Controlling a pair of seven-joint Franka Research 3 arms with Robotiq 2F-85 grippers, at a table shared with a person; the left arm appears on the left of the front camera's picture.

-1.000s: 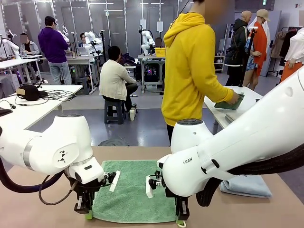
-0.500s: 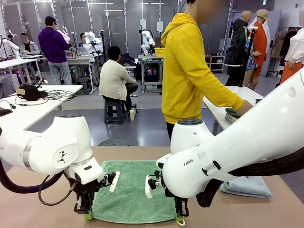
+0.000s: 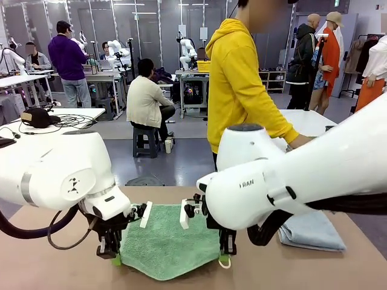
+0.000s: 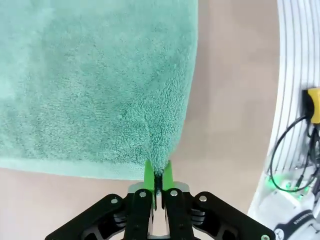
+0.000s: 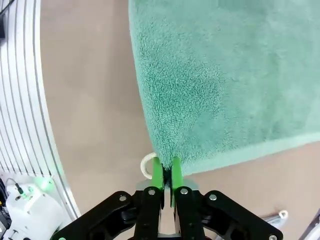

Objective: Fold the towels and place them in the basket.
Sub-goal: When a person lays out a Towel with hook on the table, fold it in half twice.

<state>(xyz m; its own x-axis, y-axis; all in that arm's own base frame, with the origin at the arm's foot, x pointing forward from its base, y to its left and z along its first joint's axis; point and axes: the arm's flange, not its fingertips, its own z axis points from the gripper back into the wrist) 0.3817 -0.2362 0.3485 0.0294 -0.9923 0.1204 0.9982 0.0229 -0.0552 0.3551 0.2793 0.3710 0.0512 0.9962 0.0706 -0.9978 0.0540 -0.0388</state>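
Front view: left gripper (image 3: 113,259) and right gripper (image 3: 224,260) pinch near corners of the sea-green towel (image 3: 166,241). Grey-blue towel (image 3: 311,232) lies folded beside it.

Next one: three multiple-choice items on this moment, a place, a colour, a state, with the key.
1. Where does the grey-blue towel lie? A in a basket; B on the table, to the robot's right of the sea-green towel; C on the floor.
2. The towel that the right gripper pinches is: A sea-green; B white; C red.
3. The left gripper is: A open; B shut on nothing; C shut on a towel corner.
Key: B, it lies folded on the tabletop; A, the right wrist view shows it; C, it pinches the terry.
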